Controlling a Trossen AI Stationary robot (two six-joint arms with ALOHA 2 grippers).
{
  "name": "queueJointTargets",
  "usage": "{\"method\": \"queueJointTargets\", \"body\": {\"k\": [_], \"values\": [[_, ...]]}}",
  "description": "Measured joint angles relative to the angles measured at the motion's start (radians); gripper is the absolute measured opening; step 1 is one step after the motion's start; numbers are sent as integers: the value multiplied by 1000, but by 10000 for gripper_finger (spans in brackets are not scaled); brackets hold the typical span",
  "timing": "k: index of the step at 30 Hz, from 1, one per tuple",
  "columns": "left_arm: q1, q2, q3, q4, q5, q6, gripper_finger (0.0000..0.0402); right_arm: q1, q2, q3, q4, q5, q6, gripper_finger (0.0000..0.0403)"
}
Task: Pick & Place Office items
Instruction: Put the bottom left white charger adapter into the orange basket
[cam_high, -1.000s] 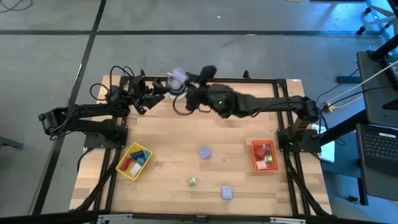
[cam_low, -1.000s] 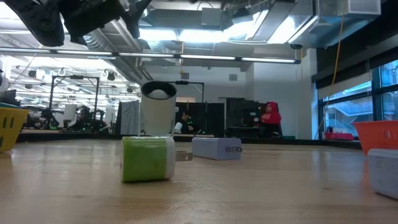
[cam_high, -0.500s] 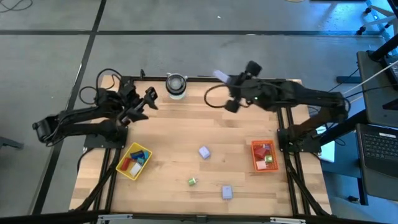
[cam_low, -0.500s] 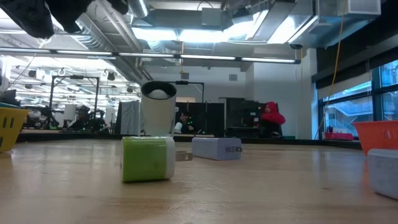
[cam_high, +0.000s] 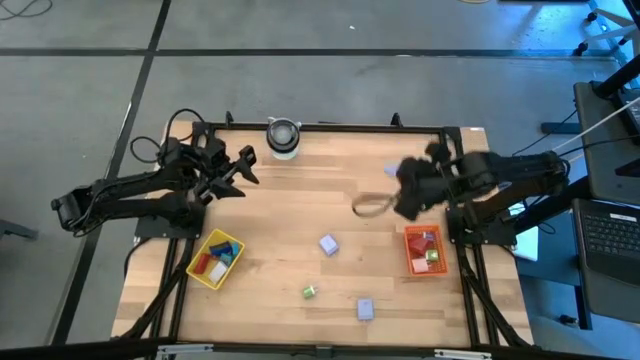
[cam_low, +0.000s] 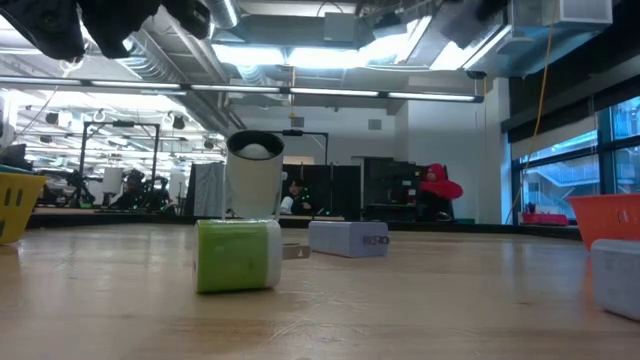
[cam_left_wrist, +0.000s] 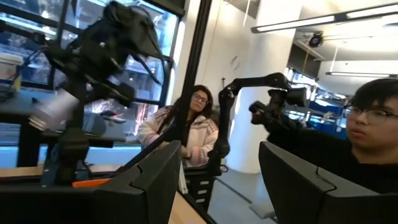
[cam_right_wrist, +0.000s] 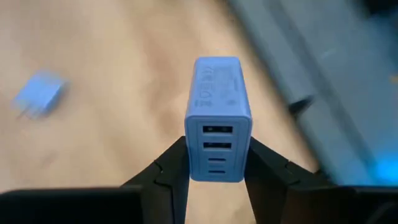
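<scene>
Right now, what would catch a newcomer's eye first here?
Probably the right gripper, raised over the table's right side, pinching a pale blue charger by its base. Next, the orange tray just below it and the yellow tray opposite, both holding small items, while the left gripper waits at far left.

The left gripper (cam_left_wrist: 214, 186) shows its two dark fingers (cam_left_wrist: 149, 186) in the foreground, set apart with clear space between them and nothing held there. Past them lies the room. The right arm (cam_left_wrist: 99, 56) reaches across, blurred, with a pale block (cam_left_wrist: 56, 109) at its end; the block is gripped. A small orange edge (cam_left_wrist: 93, 182) sits low behind the near finger. A person in a pale jacket (cam_left_wrist: 183, 134) sits by the window. Another dark arm (cam_left_wrist: 267, 102) stands farther off. A second person (cam_left_wrist: 354, 149) in dark clothing is close by.
</scene>
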Motion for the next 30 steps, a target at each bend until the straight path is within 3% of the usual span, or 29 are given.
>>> {"method": "queueJointTargets", "body": {"k": [8, 13, 22, 30], "values": [[-3, 0, 0, -21, -15, 39, 210, 224, -83, -368, -9, -186, 497, 121], [-3, 0, 0, -21, -18, 63, 209, 378, -66, -543, 20, -300, 767, 121], [-3, 0, 0, -52, -26, 68, 205, 522, -27, -574, 70, -331, 966, 121], [-3, 0, 1, -80, -44, 108, 203, 556, 90, -574, 126, -371, 977, 121]]}}
